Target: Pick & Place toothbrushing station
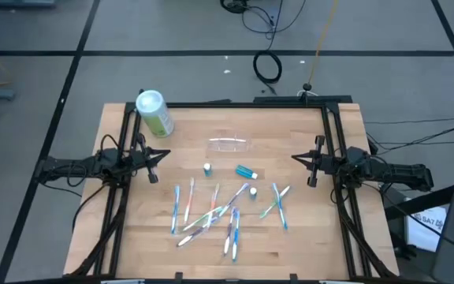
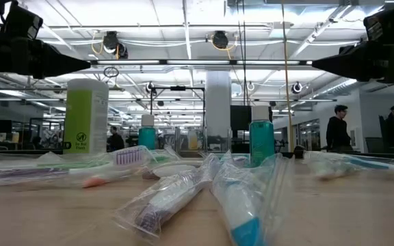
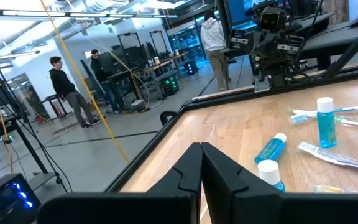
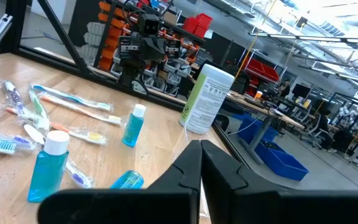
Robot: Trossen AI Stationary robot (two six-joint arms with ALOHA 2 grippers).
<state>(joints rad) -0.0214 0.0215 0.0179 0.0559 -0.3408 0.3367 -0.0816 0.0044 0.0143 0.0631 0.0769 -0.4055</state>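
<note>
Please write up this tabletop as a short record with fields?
holder: clear plastic toothbrush holder, far-centre of wooden table, untouched
canister: green-and-white canister, far-left corner
bottles: three small blue bottles, mid-table
toothbrushes: wrapped toothbrushes scattered on the near half
left gripper: shut, empty, left edge
right gripper: shut, empty, right edge

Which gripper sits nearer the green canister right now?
Left. The left gripper is shut just in front of the green canister at the table's left side; the right gripper, also shut, waits across the table.
</note>
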